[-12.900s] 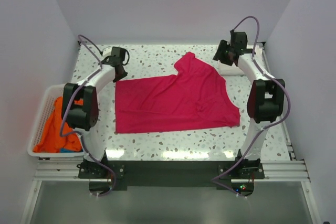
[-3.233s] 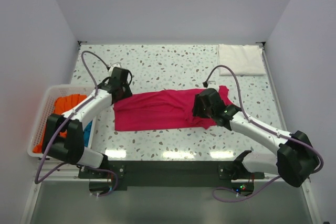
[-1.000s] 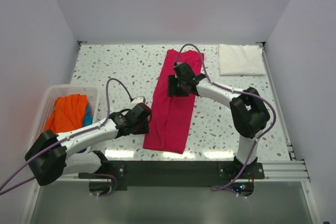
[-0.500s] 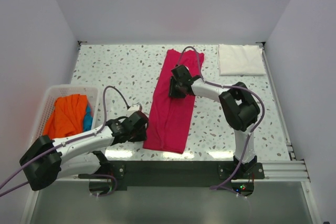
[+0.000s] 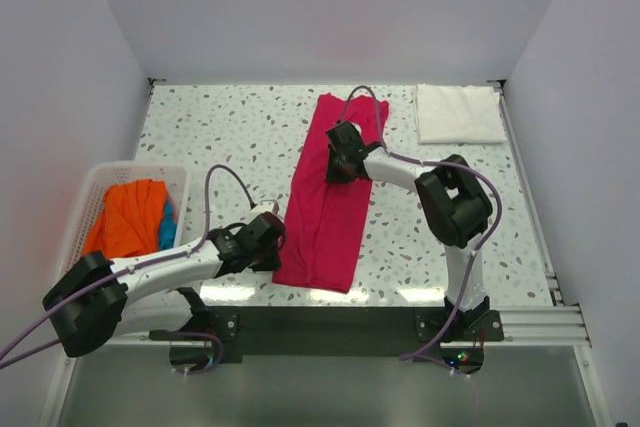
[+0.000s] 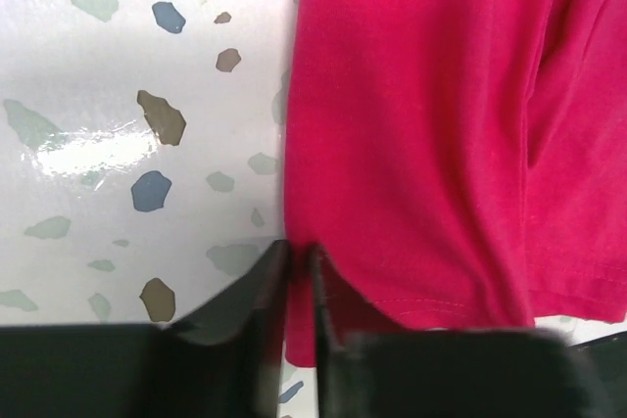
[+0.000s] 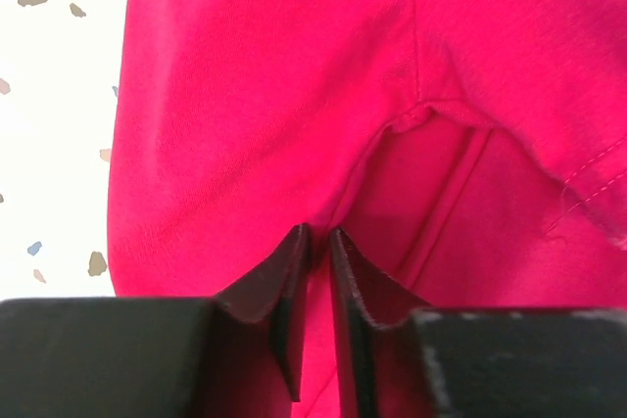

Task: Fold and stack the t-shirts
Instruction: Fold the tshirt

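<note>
The magenta-pink cloth t-shirt [image 6: 421, 124] has its near left hem caught between the jaws of the left pincer [image 6: 299, 252], which have drawn in from a wider spread a second ago until only a sliver of cloth separates them. The right pincer [image 7: 318, 237] has narrowed the same way and now nips a raised fold of the same shirt near a sleeve seam, in the far half of the garment.

Over that second the arms have barely travelled. The left pincer [image 5: 278, 247] has edged up to the near left edge of the strip, and the right pincer [image 5: 333, 169] sits where it was, on the far half. The shirt [image 5: 330, 217] itself has not shifted: it lies as a long narrow band running from the near edge of the speckled worktop [image 5: 240, 137] towards the back. A few seconds ago it lay crosswise.

So both grips look freshly taken (one at the near end of the band, one near its middle). That suggests the lengthwise fold is done and an end-over-end fold is next.

A white t-shirt folded to a rectangle [image 5: 458, 113] waits at the far right corner, well apart. An orange t-shirt [image 5: 125, 217] and a blue t-shirt [image 5: 167, 229] sit unfolded in the white slotted plastic basket [image 5: 78, 227] at the left.
</note>
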Action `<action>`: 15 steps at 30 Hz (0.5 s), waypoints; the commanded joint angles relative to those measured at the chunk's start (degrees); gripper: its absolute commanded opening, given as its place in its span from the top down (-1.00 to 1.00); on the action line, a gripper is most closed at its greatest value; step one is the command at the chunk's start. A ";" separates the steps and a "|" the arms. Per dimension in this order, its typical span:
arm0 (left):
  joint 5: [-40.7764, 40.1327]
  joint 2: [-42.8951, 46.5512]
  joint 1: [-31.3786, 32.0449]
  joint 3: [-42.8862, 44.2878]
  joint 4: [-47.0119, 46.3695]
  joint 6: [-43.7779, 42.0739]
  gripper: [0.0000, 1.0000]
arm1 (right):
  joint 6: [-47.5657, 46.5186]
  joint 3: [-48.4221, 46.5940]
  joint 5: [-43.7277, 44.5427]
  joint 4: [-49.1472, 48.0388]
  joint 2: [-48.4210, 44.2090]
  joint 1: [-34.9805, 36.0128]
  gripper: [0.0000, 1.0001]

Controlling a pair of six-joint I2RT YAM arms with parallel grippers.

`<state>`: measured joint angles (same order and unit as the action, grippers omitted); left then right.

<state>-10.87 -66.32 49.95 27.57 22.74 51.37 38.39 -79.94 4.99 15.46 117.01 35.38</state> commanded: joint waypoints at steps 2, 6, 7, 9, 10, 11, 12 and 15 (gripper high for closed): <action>0.15 -1.09 0.23 0.46 0.54 -1.54 0.98 | -0.77 -2.76 1.86 -1.05 0.67 -0.83 0.69; -0.73 -0.12 0.23 1.17 2.83 -1.37 1.00 | -1.39 -2.94 1.77 -0.35 0.85 -1.45 0.80; -0.90 0.23 0.23 1.17 3.79 -1.28 1.00 | -1.56 -2.94 1.77 -0.43 0.85 -1.80 0.81; -1.60 1.19 0.23 1.52 5.11 0.12 1.00 | -1.65 -2.85 1.86 -0.35 0.76 -1.98 0.84; -1.61 1.72 0.23 1.35 5.64 0.65 1.00 | -1.74 -2.85 1.86 -0.35 0.76 -2.33 0.85; -1.95 2.60 0.23 1.26 6.95 1.27 1.00 | -1.83 -2.85 1.77 -0.35 0.76 -2.50 0.85; -2.05 3.39 0.23 0.99 7.40 2.14 1.00 | -1.83 -2.85 1.60 -0.35 0.76 -2.77 0.86; -2.48 5.50 0.23 0.99 9.33 3.20 1.00 | -2.44 -3.46 1.42 -0.09 1.20 -2.86 0.86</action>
<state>-11.62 -63.33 49.95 27.75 27.70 52.18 37.12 -80.77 4.99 15.92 117.14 33.04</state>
